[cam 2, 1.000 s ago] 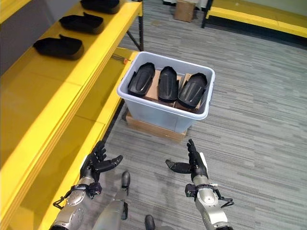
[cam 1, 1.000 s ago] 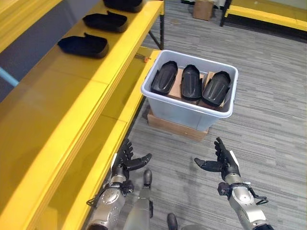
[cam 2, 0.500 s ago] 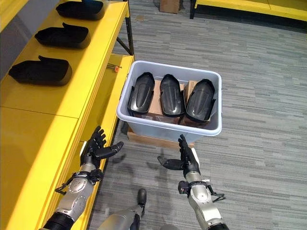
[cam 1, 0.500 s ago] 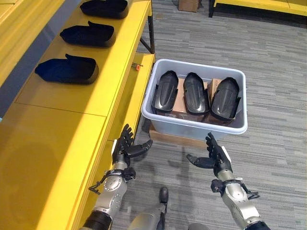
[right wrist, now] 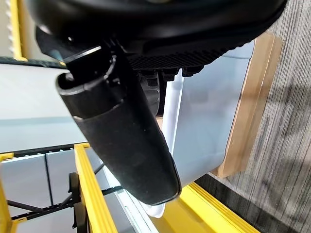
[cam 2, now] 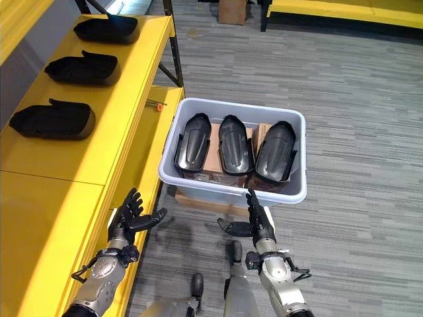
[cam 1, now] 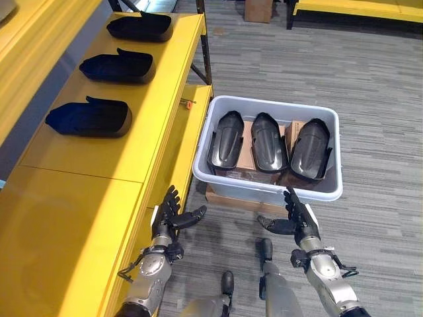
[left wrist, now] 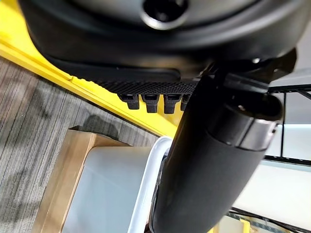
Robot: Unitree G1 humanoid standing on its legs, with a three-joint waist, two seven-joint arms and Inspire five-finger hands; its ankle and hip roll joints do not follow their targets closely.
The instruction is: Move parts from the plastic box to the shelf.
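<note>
A pale grey plastic box stands on the floor on a flat cardboard box, and three black curved parts lie side by side in it on brown cardboard. Three more black parts rest in a row on the yellow shelf at the left. My left hand hangs open beside the shelf's lower edge, short of the box's near left corner. My right hand is open just in front of the box's near wall, thumb pointing left. Both hold nothing.
A lower yellow shelf board runs between the upper shelf and the box, with a small orange item on it. A cardboard box and another yellow rack stand at the far end of the grey carpet.
The whole view has shifted as the camera moved; the box now sits slightly nearer my hands. Both hands stay open and empty, the right one closer to the box's front wall.
</note>
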